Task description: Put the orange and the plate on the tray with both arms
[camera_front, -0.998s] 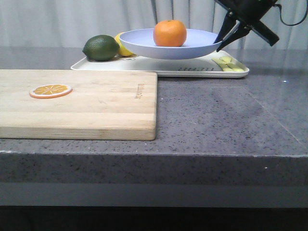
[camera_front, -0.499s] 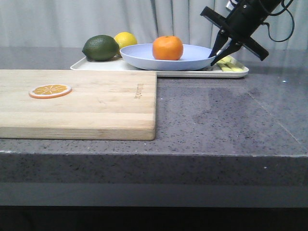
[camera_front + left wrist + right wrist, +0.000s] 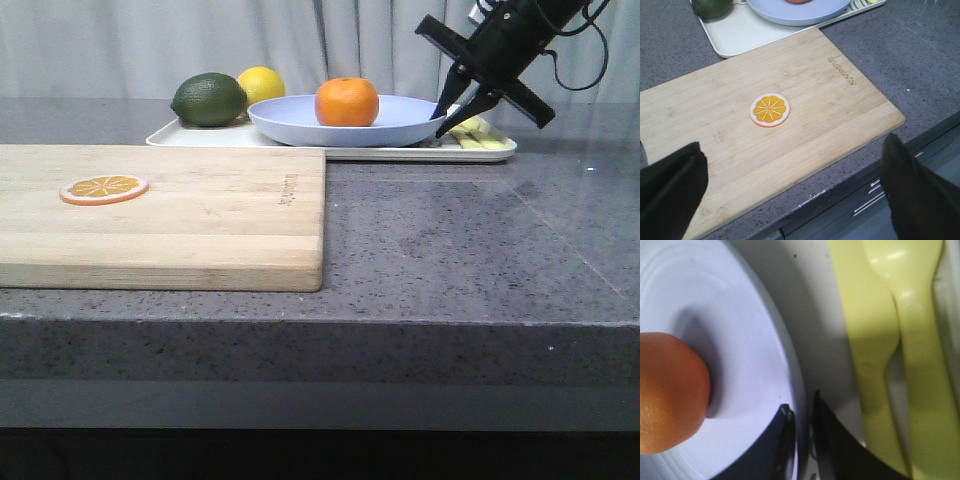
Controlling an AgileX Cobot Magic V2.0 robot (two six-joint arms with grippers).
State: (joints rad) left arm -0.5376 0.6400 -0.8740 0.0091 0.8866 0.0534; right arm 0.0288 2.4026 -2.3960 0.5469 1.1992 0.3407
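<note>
plate (image 3: pixel 345 120) lowered onto tray (image 3: pixel 200 138) | right fingers (image 3: pixel 785 440) pinching rim | left fingers (image 3: pixel 670 185) spread

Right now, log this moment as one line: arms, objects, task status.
right gripper: shut on plate rim | left gripper: open over cutting board | orange: on plate | plate: on tray | status: release pending

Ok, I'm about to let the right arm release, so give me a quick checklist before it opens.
1. Plate down on the tray: ok, it looks seated, though the contact itself is hidden.
2. Orange resting inside the plate: ok.
3. Right gripper on the plate rim: ok, fingers pinch it.
4. Yellow cutlery beside the fingers: ok, apart from them.
5. Lime and lemon apart from the plate: cannot tell.
6. Left gripper out of the way: ok, open over the cutting board.
</note>
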